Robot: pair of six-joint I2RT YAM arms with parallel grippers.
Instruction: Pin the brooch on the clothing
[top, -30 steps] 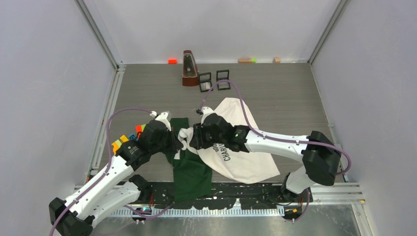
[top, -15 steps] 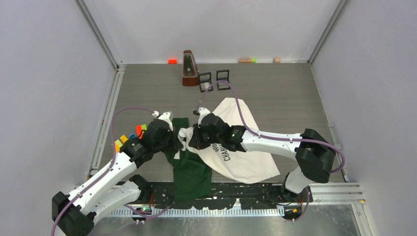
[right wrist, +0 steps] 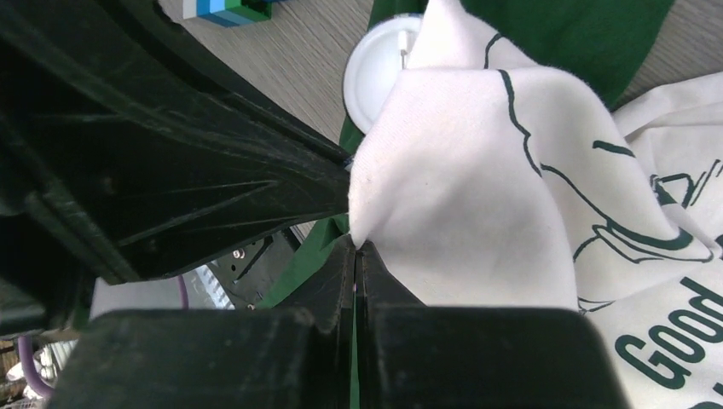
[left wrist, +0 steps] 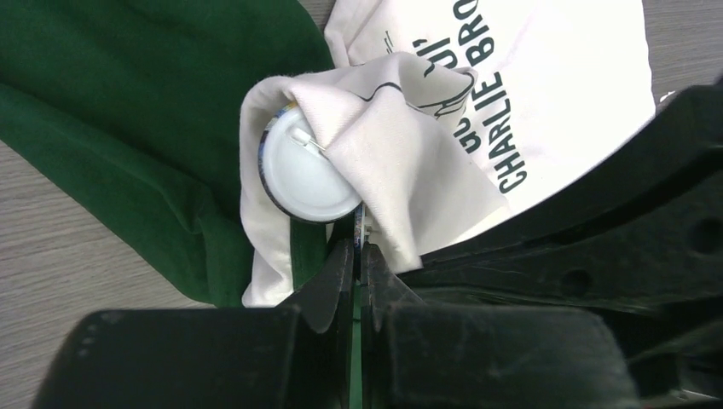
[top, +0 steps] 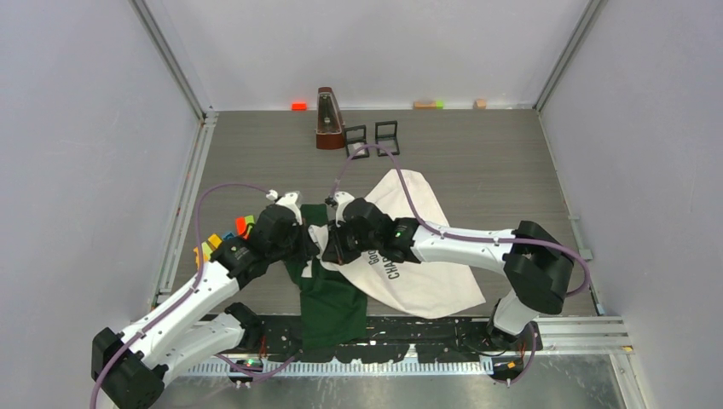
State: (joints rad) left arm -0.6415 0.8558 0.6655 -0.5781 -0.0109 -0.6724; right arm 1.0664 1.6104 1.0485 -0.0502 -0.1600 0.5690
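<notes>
Gripping the brooch (left wrist: 303, 175) by its rim, my left gripper (left wrist: 359, 245) is clenched, pin-back facing its wrist camera. My right gripper (right wrist: 355, 251) is pinched tight on a fold of the white T-shirt (right wrist: 477, 187), which drapes over the brooch's edge above the table (top: 494, 162).

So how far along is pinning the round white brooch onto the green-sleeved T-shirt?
Done: left gripper pinches the round white brooch by its rim; right gripper holds a fold of the white T-shirt. In hand: that fold lies over the pin. Left, apparently: piercing and clasping.
</notes>
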